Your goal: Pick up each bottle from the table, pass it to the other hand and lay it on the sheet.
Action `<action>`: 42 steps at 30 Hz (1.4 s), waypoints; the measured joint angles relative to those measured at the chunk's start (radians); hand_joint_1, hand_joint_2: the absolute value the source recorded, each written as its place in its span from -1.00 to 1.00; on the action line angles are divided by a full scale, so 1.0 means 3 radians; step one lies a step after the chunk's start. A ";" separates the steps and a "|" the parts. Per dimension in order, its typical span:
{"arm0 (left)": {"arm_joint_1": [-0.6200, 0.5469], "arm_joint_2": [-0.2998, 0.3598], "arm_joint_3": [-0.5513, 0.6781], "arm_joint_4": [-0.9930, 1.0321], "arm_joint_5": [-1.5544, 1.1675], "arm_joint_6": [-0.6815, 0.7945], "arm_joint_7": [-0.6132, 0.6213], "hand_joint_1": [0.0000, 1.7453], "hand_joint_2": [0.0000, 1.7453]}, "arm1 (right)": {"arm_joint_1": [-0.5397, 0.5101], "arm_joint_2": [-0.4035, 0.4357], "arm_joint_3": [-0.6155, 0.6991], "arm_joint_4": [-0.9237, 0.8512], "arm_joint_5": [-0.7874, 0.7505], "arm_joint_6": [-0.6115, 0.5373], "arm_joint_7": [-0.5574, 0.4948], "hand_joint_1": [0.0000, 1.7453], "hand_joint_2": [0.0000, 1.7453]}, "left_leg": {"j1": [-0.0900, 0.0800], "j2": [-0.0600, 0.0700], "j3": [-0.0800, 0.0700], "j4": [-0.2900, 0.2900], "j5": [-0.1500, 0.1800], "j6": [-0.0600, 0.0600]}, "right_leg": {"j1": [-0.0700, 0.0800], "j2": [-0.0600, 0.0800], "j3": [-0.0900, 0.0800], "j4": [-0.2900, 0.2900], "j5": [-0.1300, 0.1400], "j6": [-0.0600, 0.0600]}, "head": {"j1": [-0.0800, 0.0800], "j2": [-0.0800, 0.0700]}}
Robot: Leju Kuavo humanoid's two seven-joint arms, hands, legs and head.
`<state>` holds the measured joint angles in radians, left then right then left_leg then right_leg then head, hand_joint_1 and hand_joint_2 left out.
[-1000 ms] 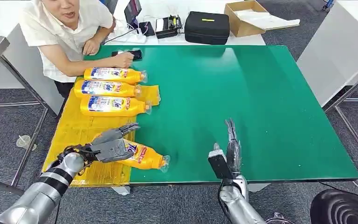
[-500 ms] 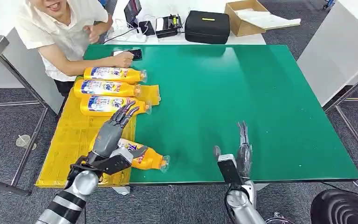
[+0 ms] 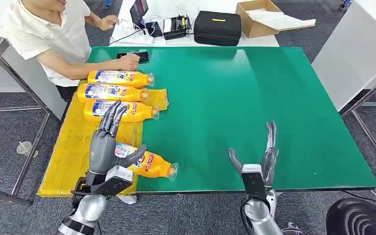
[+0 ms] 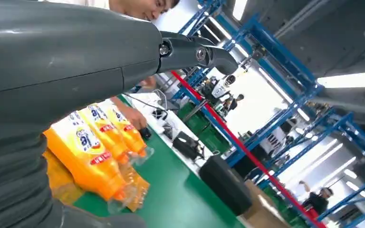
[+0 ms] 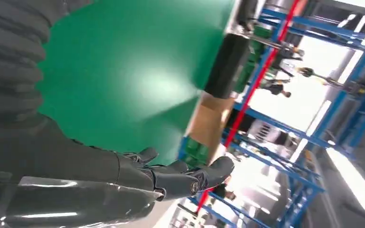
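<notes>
1. A green table top (image 3: 254, 103) takes up the middle of the head view, with a crinkled yellow plastic sheet (image 3: 73, 147) laid over its left edge.
2. Three yellow plastic bottles with blue and white labels (image 3: 115, 93) lie side by side on the sheet in the upper left, caps pointing right.
3. A fourth yellow bottle with a clear cap (image 3: 149, 165) lies at the lower left, its body on the sheet's edge and its cap end out on the green surface.
4. The robot's left hand (image 3: 103, 144) is raised just in front of that bottle, fingers stretched straight and apart, gripping nothing.
5. The robot's right hand (image 3: 262, 156) stands at the lower middle of the frame, fingers spread and upright, holding nothing.
6. No bottles remain on the bare green surface, so the task looks close to finished.
7. If this last bottle needs tidying, the left hand should lift clear without nudging it, since a round bottle rolls easily.
8. A person in a white shirt (image 3: 39, 34) leans in at the upper left, one hand resting on a dark phone (image 3: 137, 57) close to the farthest bottle.
9. A black case (image 3: 218, 28) and an open cardboard box (image 3: 257, 17) sit beyond the table's far edge.
</notes>
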<state>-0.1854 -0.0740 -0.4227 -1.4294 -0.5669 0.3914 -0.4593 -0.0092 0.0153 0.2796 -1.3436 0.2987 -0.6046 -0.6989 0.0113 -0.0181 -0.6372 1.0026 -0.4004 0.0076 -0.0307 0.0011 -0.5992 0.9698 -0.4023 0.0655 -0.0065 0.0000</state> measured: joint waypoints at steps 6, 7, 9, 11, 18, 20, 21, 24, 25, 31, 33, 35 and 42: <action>0.0121 -0.0090 0.0010 -0.0167 0.0677 -0.0345 0.0019 -1.00 1.00 | 0.0076 0.0025 0.0000 -0.0251 -0.0162 0.0123 0.0000 -1.00 1.00 | 0.0000 0.0000 0.0000 0.0000 0.0000 0.0000 | 0.0000 0.0000 0.0001 0.0000 0.0000 0.0000 | 0.0000 0.0000; 0.0159 -0.0112 0.0019 -0.0191 0.0876 -0.0424 0.0019 -1.00 1.00 | 0.0099 0.0029 0.0000 -0.0303 -0.0193 0.0165 0.0000 -1.00 1.00 | 0.0000 0.0000 0.0000 0.0000 0.0000 0.0000 | 0.0000 0.0000 0.0000 0.0000 0.0000 0.0000 | 0.0000 0.0000; 0.0220 -0.0177 0.0031 -0.0214 0.1184 -0.0491 0.0017 -1.00 1.00 | 0.0154 0.0041 0.0001 -0.0441 -0.0211 0.0226 0.0000 -1.00 1.00 | 0.0000 -0.0001 -0.0001 0.0000 0.0000 0.0000 | 0.0000 0.0000 0.0000 0.0000 0.0000 0.0000 | 0.0000 0.0000; 0.0248 -0.0223 0.0032 -0.0212 0.1329 -0.0519 0.0017 -1.00 1.00 | 0.0166 0.0052 0.0018 -0.0529 -0.0128 0.0215 0.0000 -1.00 1.00 | 0.0000 0.0000 -0.0001 0.0000 0.0000 0.0000 | 0.0000 0.0000 0.0000 0.0000 0.0000 0.0000 | 0.0000 0.0000; 0.0249 -0.0300 0.0033 -0.0134 0.1709 -0.0629 0.0050 -1.00 1.00 | 0.0165 0.0042 0.0208 -0.0539 0.0022 0.0525 0.0000 -1.00 1.00 | 0.0000 0.0000 -0.0001 -0.0001 0.0000 0.0000 | 0.0000 0.0000 -0.0001 0.0000 0.0000 0.0000 | 0.0000 0.0000; 0.0248 -0.0303 0.0033 -0.0126 0.1721 -0.0629 0.0050 -1.00 1.00 | 0.0165 0.0041 0.0226 -0.0533 0.0022 0.0547 0.0000 -1.00 1.00 | 0.0000 0.0000 -0.0001 -0.0001 0.0000 0.0000 | 0.0000 0.0000 -0.0001 0.0000 0.0000 0.0000 | 0.0000 0.0000; 0.0248 -0.0303 0.0033 -0.0126 0.1721 -0.0629 0.0050 -1.00 1.00 | 0.0165 0.0041 0.0226 -0.0533 0.0022 0.0547 0.0000 -1.00 1.00 | 0.0000 0.0000 -0.0001 -0.0001 0.0000 0.0000 | 0.0000 0.0000 -0.0001 0.0000 0.0000 0.0000 | 0.0000 0.0000; 0.0247 -0.0305 0.0033 -0.0119 0.1723 -0.0629 0.0050 -1.00 1.00 | 0.0165 0.0039 0.0242 -0.0529 0.0022 0.0556 0.0000 -1.00 1.00 | 0.0000 0.0000 -0.0001 -0.0001 0.0000 0.0000 | 0.0000 0.0000 -0.0002 0.0000 0.0000 0.0000 | 0.0000 0.0000; 0.0245 -0.0312 0.0034 -0.0098 0.1734 -0.0629 0.0050 -1.00 1.00 | 0.0164 0.0037 0.0287 -0.0510 0.0020 0.0596 0.0000 -1.00 1.00 | 0.0000 -0.0001 -0.0001 0.0000 0.0000 0.0000 | 0.0000 0.0000 -0.0001 0.0000 0.0000 0.0000 | 0.0000 0.0000; 0.0209 -0.0328 0.0039 -0.0015 0.1801 -0.0581 0.0027 -1.00 1.00 | 0.0168 0.0017 0.0418 -0.0449 -0.0006 0.0620 0.0000 -1.00 1.00 | 0.0000 0.0000 -0.0003 0.0000 0.0000 0.0000 | 0.0000 0.0000 -0.0003 0.0000 0.0000 0.0000 | 0.0000 0.0000; 0.0210 -0.0328 0.0041 -0.0015 0.1813 -0.0576 0.0019 -1.00 1.00 | 0.0174 0.0015 0.0420 -0.0444 -0.0009 0.0645 0.0000 -1.00 1.00 | 0.0000 -0.0001 -0.0003 0.0000 0.0000 0.0000 | 0.0000 0.0000 -0.0003 0.0000 0.0000 0.0000 | 0.0000 0.0000; 0.0211 -0.0328 0.0043 -0.0015 0.1815 -0.0576 0.0018 -1.00 1.00 | 0.0183 0.0015 0.0427 -0.0441 -0.0010 0.0651 0.0000 -1.00 1.00 | 0.0000 -0.0001 -0.0003 -0.0001 0.0000 0.0000 | 0.0000 0.0000 -0.0003 0.0000 0.0000 0.0000 | 0.0000 0.0000; 0.0233 -0.0328 0.0053 -0.0015 0.1813 -0.0547 0.0005 -1.00 1.00 | 0.0219 0.0013 0.0453 -0.0433 -0.0033 0.0655 0.0000 -1.00 1.00 | 0.0000 -0.0001 -0.0003 -0.0001 0.0000 0.0000 | 0.0000 0.0000 -0.0003 0.0000 0.0000 0.0000 | 0.0000 0.0000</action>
<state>-0.1155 -0.1724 -0.4067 -1.4340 -0.0229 0.2274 -0.4578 0.0565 0.0191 0.4154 -1.4736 0.2888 -0.4082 -0.6989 0.0114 -0.0184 -0.6381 1.0025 -0.4004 0.0076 -0.0307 0.0011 -0.6000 0.9697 -0.4024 0.0654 -0.0065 0.0000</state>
